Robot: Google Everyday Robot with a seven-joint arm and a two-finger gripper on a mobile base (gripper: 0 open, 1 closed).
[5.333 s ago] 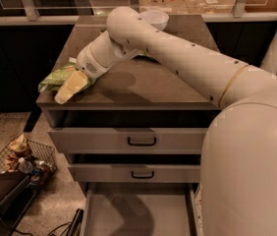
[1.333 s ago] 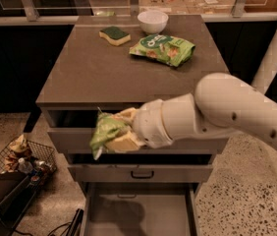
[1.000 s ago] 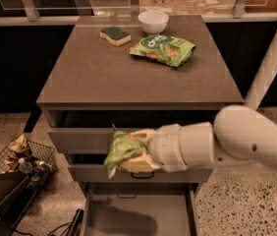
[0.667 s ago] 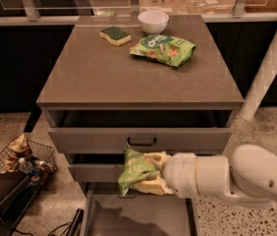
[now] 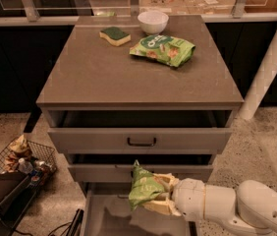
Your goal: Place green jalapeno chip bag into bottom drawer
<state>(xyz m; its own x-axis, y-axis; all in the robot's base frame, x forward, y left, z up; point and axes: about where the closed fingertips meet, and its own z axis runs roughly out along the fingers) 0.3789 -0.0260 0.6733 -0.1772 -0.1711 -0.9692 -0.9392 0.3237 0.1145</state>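
While the floor at the near left is mostly dim, a wire basket [image 5: 23, 156] shows there w/ crumpled wrappers & small bits in it, beside the cabinet. The worktop [image 5: 104, 82] carries three things toward its far edge: a yellow sponge [image 5: 115, 35] w/ green top on the left, a white bowl [image 5: 152, 21] to its right & a bit farther, & a brighter green bag [image 5: 163, 49] w/ a white round logo just on the near side of the bowl. Under the worktop the top drawer [image 5: 79, 140] stands pulled out a little, black bar handle at its centre; the mid drawer [image 5: 94, 172] below it is also slightly out. The bottom drawer [image 5: 101, 215] is out farthest, toward the near edge, grey floor showing. The green jalapeno chip bag [image 5: 146, 188] hangs roughly upright over that open drawer, right of centre, top end in front of the mid drawer's face; can't tell if its lower end touches the drawer floor. The end effector [image 5: 158, 194] grips the bag from the right, pale fingers [image 5: 170, 181] pressed onto its upper & lower parts. The white arm [image 5: 241, 210] runs off to the near right. A white post [image 5: 271, 63] stands at the far right.
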